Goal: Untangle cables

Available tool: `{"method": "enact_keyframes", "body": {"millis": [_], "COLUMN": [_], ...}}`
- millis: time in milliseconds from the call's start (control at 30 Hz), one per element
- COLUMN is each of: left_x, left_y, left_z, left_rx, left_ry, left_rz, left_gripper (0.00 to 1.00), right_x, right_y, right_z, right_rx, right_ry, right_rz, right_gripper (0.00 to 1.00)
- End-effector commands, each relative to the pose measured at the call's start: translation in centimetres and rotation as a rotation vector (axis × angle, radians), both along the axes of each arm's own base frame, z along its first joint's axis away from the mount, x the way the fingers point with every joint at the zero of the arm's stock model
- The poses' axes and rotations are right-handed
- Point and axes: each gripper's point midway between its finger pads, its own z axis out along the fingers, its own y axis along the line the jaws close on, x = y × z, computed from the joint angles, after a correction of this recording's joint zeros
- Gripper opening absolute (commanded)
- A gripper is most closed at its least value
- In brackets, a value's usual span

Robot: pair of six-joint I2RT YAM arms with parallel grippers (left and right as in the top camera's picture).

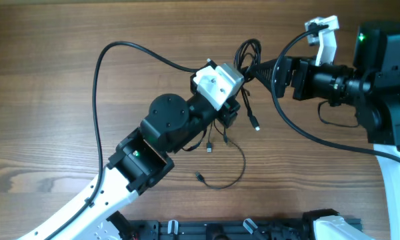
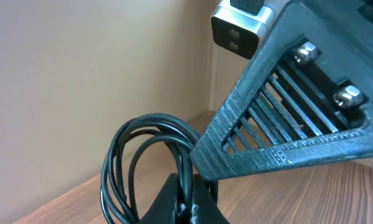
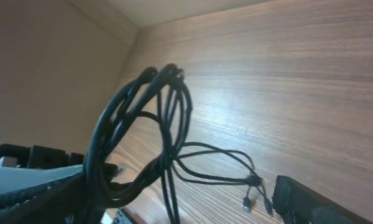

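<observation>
The cables (image 1: 248, 53) are thin black cords bunched between the two grippers. Loose strands trail down to small plugs (image 1: 256, 125) and to a loop (image 1: 235, 175) on the table. My left gripper (image 1: 233, 101) is shut on strands of the bundle, and the left wrist view shows its jaws (image 2: 189, 202) pinching them, with a coil (image 2: 133, 165) rising beside it. My right gripper (image 1: 248, 68) is open. In the right wrist view (image 3: 180, 199) its fingers are wide apart and the coiled bundle (image 3: 143, 112) hangs over the left finger. Plugs (image 3: 252, 194) dangle near the table.
The wooden table (image 1: 67, 100) lies under everything. A thick black camera cable (image 1: 100, 80) arcs from the left arm's white camera module (image 1: 217, 83). Another camera cable (image 1: 300, 130) curves below the right arm. A black rack (image 1: 240, 230) runs along the front edge.
</observation>
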Motion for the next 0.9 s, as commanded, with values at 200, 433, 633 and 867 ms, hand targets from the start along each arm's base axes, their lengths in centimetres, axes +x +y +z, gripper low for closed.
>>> {"method": "enact_keyframes", "body": {"millis": [200, 433, 633, 867], "left_x": [-4.5, -10.6, -11.8, -7.4], "left_y": [-0.7, -2.3, 4.8, 11.9], "left_z": [3.6, 3.4, 7.6, 8.5], "left_rx": [-0.088, -0.077, -0.122, -0.136], "left_ry": [-0.046, -0.02, -0.11, -0.124], "left_rz": [-0.215, -0.569, -0.425, -0.04], "left_gripper": [0.04, 0.04, 0.04, 0.04], "right_x": [1.9, 3.6, 3.7, 2.7], "right_y": [-3.0, -5.7, -12.3, -15.4], "right_z": [-1.7, -1.8, -3.5, -4.6], "right_rx": [-0.119, -0.166, -0.345, -0.381], "right_ry": [0.034, 0.035, 0.078, 0.149], "right_rz": [-0.197, -0.401, -0.682, -0.759], "right_gripper": [0.96, 0.85, 0.86, 0.91]}}
